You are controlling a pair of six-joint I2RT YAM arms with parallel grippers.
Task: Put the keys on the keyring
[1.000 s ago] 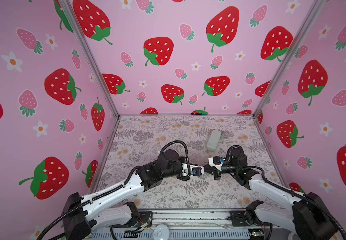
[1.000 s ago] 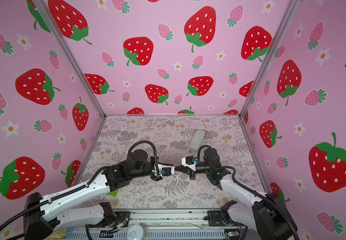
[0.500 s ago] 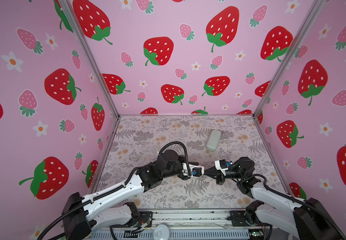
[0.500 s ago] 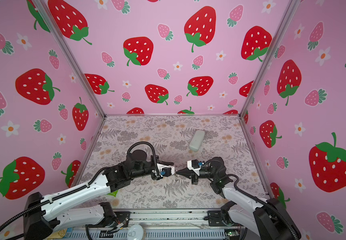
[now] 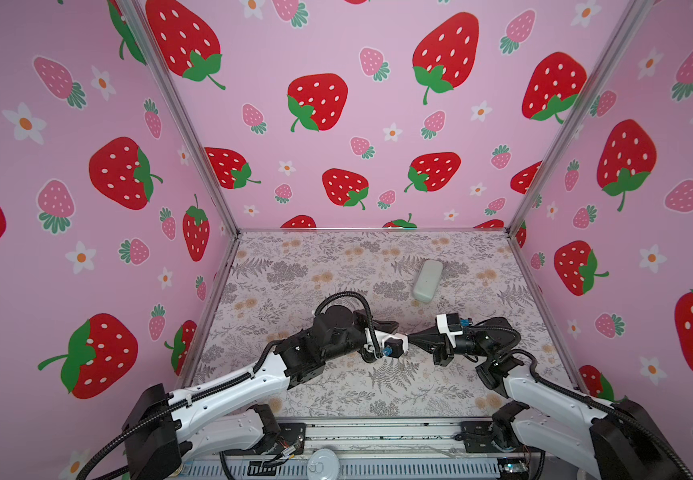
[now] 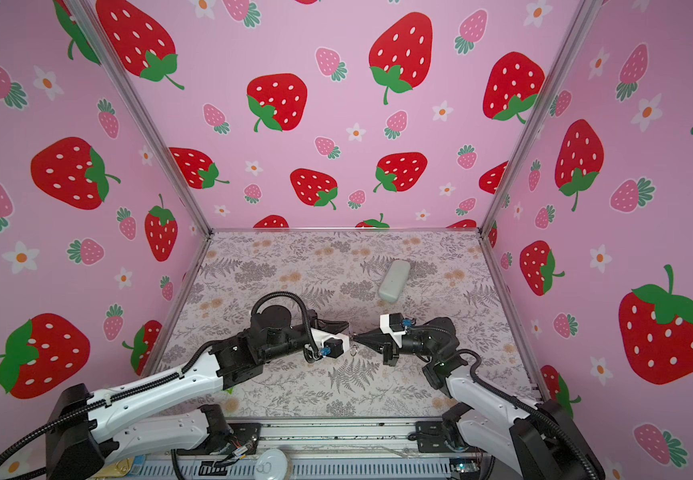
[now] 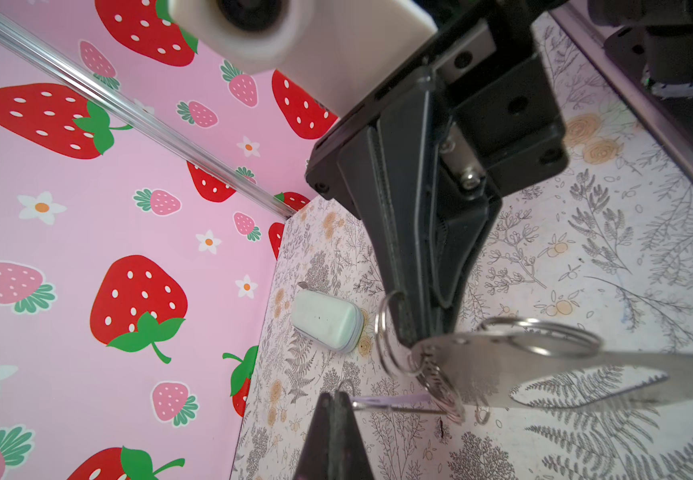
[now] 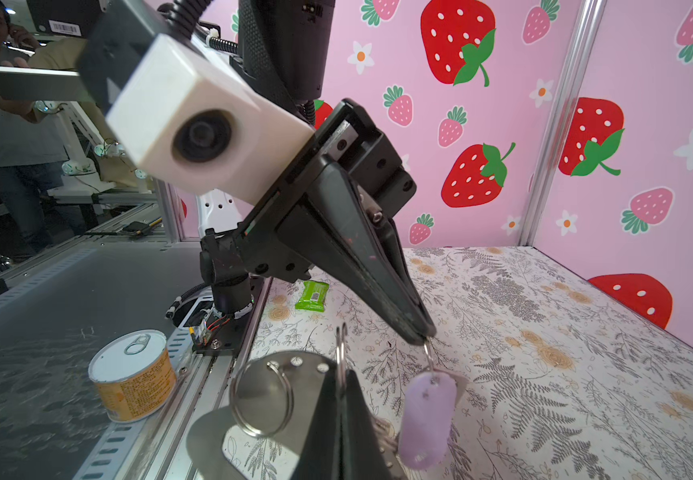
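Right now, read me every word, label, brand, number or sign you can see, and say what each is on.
Nothing is legible in any view.
Tin can: orange label, print too blurred to read.
Green packet: barcode panel, too small to read.
White sticker in the background of the right wrist view: barcode bars only, no readable digits.

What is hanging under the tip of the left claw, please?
Under the left claw the keys dangle by a small ring. The metal part behind the lilac head is mostly covered; only a grey edge shows.
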